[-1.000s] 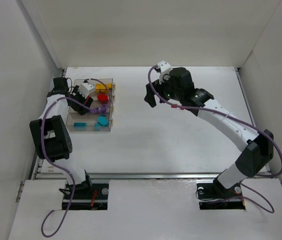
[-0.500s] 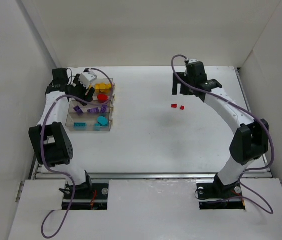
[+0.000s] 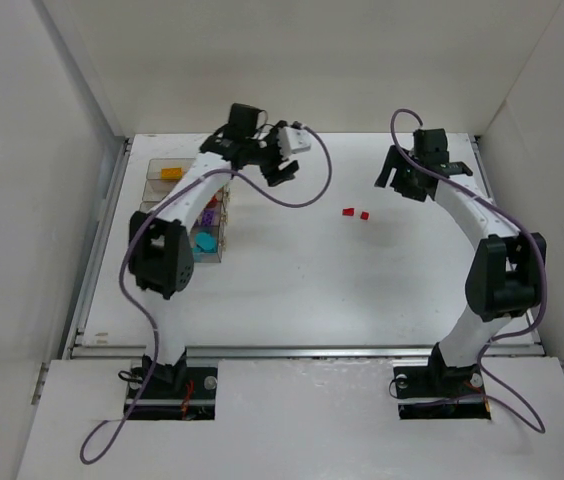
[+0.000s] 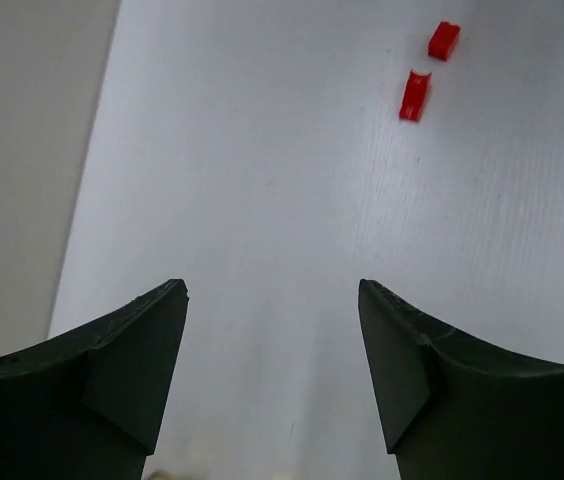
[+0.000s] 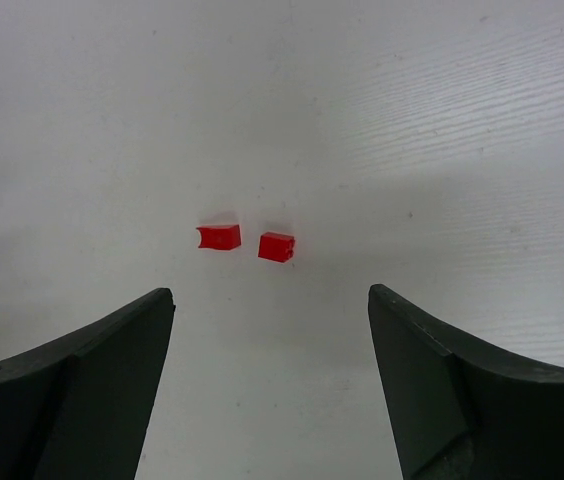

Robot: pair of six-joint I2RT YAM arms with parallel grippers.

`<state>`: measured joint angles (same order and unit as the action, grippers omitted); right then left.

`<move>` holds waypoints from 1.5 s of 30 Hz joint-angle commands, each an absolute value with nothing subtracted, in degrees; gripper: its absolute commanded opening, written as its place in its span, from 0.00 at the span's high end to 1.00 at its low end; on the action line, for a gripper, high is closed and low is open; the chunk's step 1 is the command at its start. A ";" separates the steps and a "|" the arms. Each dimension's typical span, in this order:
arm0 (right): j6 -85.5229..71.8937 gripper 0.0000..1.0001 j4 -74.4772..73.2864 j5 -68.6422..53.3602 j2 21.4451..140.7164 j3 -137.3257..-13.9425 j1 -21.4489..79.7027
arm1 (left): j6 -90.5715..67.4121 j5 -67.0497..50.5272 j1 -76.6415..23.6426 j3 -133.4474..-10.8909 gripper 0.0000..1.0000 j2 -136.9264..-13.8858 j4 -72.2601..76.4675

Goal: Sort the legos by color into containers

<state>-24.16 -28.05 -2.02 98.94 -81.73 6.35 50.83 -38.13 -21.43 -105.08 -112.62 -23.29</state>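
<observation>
Two blocky red plastic legos [image 5: 220, 237], wood-grained table [image 5: 442, 130]

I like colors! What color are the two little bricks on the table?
Both bricks are red, clearest in right wrist view.

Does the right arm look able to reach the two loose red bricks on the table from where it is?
Probably yes. The right tool hangs open and empty, facing the red bricks, which lie side by side on the table with nothing between them and the fingers.

Left hand [image 3: 279, 170] swung off containers [image 3: 158, 166] toward two red legos [image 3: 348, 212]; right hand [image 3: 398, 181] pulled away rightward, leaving them uncovered.
</observation>
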 commanded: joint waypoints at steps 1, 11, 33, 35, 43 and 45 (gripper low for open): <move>-25.75 0.16 -25.05 -3.43 98.61 -83.14 5.98 | 48.52 -40.61 -26.53 -112.57 0.34 -121.79 -24.61; -11.19 0.27 -29.78 -2.20 106.41 -90.05 4.75 | 33.23 -38.76 -31.29 -114.99 0.38 -128.42 -7.33; -11.34 0.39 -31.83 -0.62 116.56 -89.92 11.51 | 27.60 -30.59 -27.95 -102.40 0.40 -116.37 -16.09; -9.50 0.39 -30.59 -0.62 114.79 -89.13 12.22 | 26.99 -30.59 -27.43 -102.39 0.40 -115.85 -16.08; 0.08 0.41 -29.88 -5.88 111.10 -85.79 12.83 | 25.66 -30.59 -25.84 -100.38 0.40 -113.56 -16.08; 2.89 0.41 -30.40 -7.72 110.57 -85.09 12.83 | 25.66 -30.06 -25.22 -99.84 0.40 -113.03 -16.08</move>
